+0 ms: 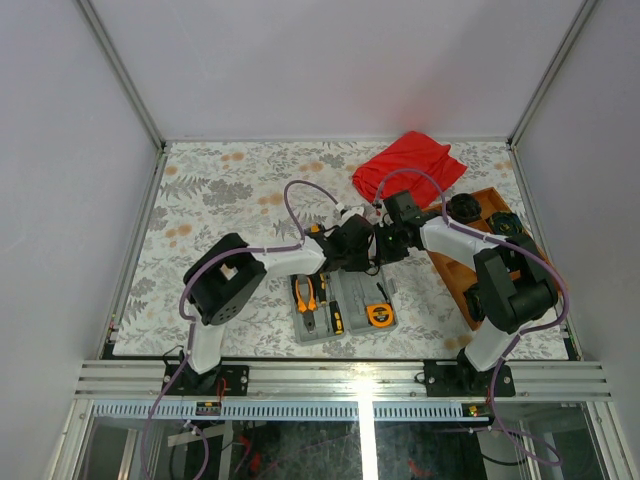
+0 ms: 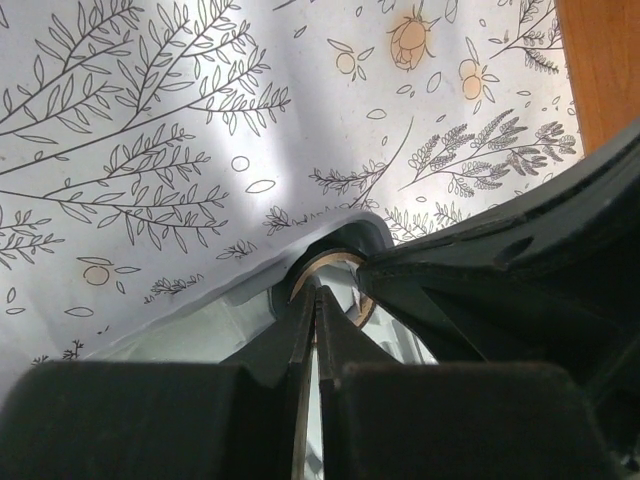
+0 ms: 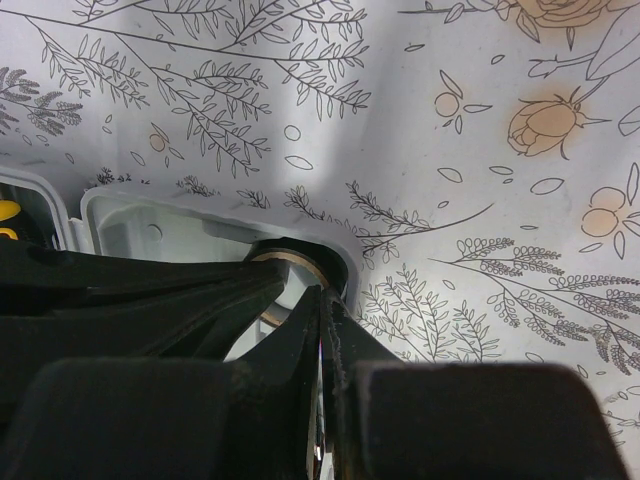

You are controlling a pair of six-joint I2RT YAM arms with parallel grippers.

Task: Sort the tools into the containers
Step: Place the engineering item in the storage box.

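Both clenched: left gripper (image 2: 318,300), right gripper (image 3: 322,300).
Tips close together at far edge of grey case (image 1: 354,294); pliers (image 1: 305,293), tape measure (image 1: 379,315) inside.

grey case (image 1: 355,298): from above, its far end is hidden under my two wrists (image 1: 352,245)
round brown-rimmed piece (image 2: 327,262): mostly behind my left fingers (image 2: 287,345); I cannot tell what it is
yellow bit (image 3: 6,212): cut by the left edge
orange-brown tray (image 1: 492,198): partly under my right arm (image 1: 455,238)
small tools (image 1: 336,318): too small to name
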